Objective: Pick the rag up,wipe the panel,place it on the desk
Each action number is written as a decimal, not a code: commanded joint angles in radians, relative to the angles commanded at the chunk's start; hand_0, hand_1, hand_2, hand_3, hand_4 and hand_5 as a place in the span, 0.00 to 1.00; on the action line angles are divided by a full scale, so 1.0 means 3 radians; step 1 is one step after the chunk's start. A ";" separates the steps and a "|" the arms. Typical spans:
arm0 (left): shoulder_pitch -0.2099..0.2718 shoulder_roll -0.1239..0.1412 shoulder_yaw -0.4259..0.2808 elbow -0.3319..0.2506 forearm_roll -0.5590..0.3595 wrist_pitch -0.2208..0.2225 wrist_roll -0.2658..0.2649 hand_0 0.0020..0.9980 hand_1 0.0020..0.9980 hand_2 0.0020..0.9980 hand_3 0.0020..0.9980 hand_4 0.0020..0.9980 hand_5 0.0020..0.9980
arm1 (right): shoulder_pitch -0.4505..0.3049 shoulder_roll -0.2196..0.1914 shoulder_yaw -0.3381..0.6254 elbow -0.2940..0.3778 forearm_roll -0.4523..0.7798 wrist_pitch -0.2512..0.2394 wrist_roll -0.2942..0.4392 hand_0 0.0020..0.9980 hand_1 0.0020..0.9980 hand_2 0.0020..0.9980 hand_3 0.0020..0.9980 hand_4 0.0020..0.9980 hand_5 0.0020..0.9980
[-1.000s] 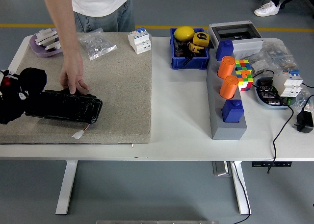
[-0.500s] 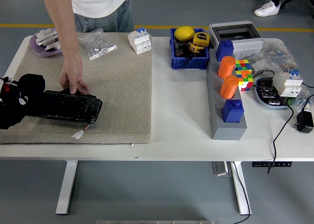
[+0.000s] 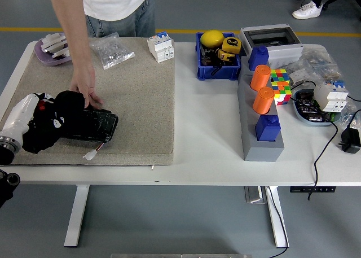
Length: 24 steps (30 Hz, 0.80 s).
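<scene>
On mat (image 3: 135, 100) | left robot hand (image 3: 48, 125) on panel (image 3: 93, 125) | labels unreadable

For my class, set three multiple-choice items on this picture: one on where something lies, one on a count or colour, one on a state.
1. Where does the black panel lie?
A. on the tan mat
B. in the blue bin
C. on the floor

2. How many orange cylinders stand on the grey block?
A. one
B. two
C. four

3. What is the person's hand doing?
A. lifting the colour cube
B. resting at the panel's far edge
C. holding the yellow tape measure

Answers: 1 A, the panel sits on the tan mat at the left. 2 B, two orange tops show. 3 B, the fingers touch down by the panel, beside the robot's left hand.
</scene>
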 joint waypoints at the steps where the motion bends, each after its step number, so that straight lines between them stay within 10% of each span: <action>1: 0.0001 0.0000 0.0096 -0.0077 0.0046 -0.0010 0.0037 0.26 0.29 0.54 0.50 0.20 0.00 | -0.0002 -0.0002 0.0003 -0.0001 0.0004 0.0001 0.0001 0.81 0.70 0.71 0.68 1.00 0.74; 11: -0.0124 -0.0047 0.0663 -0.0496 0.0225 -0.0044 0.0288 0.26 0.29 0.55 0.50 0.21 0.00 | 0.0007 -0.0011 -0.0016 -0.0004 0.0021 0.0010 0.0005 0.81 0.70 0.71 0.68 1.00 0.74; 24: -0.0176 -0.0069 0.0667 -0.0459 0.0221 0.0060 0.0305 0.26 0.29 0.55 0.50 0.21 0.00 | 0.0007 -0.0010 -0.0016 0.0000 0.0023 0.0015 0.0005 0.81 0.70 0.71 0.68 1.00 0.74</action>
